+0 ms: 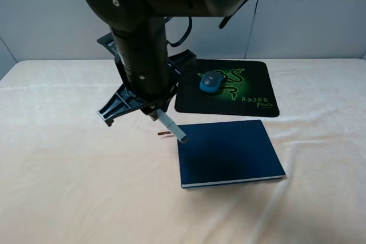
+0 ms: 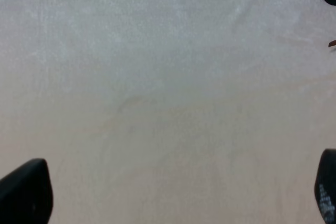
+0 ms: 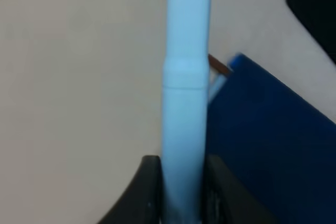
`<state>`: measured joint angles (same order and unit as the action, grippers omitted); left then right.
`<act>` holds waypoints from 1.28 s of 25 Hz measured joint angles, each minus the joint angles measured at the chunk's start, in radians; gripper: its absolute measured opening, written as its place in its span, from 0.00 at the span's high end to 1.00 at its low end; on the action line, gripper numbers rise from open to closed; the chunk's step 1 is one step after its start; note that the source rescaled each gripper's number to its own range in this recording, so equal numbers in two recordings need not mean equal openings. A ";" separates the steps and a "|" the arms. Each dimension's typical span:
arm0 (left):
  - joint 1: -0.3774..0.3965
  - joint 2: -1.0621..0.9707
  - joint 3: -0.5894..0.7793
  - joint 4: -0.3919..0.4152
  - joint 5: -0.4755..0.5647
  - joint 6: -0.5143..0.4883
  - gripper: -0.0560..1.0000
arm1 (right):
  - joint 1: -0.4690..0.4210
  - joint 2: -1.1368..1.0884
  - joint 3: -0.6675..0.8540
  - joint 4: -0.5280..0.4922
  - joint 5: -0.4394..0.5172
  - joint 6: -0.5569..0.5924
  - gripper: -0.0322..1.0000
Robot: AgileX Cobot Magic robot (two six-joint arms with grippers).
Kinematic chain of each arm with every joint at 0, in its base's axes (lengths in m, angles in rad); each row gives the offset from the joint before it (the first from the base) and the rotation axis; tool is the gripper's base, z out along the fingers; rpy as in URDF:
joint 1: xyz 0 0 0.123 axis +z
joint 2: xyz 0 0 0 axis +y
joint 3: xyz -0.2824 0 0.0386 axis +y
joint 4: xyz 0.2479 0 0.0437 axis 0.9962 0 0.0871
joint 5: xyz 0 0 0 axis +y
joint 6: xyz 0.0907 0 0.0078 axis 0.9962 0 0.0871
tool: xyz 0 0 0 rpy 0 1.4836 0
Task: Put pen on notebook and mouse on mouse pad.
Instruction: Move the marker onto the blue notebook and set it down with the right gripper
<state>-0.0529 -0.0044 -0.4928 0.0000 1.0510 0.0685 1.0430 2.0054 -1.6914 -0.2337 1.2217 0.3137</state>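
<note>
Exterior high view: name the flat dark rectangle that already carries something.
The black, green-logo mouse pad: the mouse sits on it. The navy notebook lies bare.

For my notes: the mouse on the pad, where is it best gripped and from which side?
Grip the mouse across its narrow width, on its two teal sides, coming straight down from above. It lies flat and low on the mouse pad, with a rounded top, so probably only the sides give opposing faces.
</note>
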 joint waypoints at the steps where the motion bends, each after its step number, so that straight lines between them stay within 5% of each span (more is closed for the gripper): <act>1: 0.000 0.000 0.000 0.000 0.000 0.000 0.00 | -0.008 -0.020 0.028 -0.001 0.000 -0.026 0.97; 11: 0.000 0.000 0.000 0.000 0.000 0.000 0.00 | -0.114 -0.245 0.292 0.073 -0.077 -0.321 0.97; 21: 0.000 0.000 0.000 0.000 -0.001 0.000 0.00 | -0.296 -0.351 0.528 0.208 -0.199 -0.798 0.97; 32: 0.000 0.000 0.000 0.000 -0.001 0.000 0.00 | -0.388 -0.348 0.745 0.202 -0.476 -1.079 0.97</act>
<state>-0.0529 -0.0044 -0.4928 0.0000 1.0495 0.0685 0.6553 1.6574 -0.9460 -0.0316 0.7457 -0.7651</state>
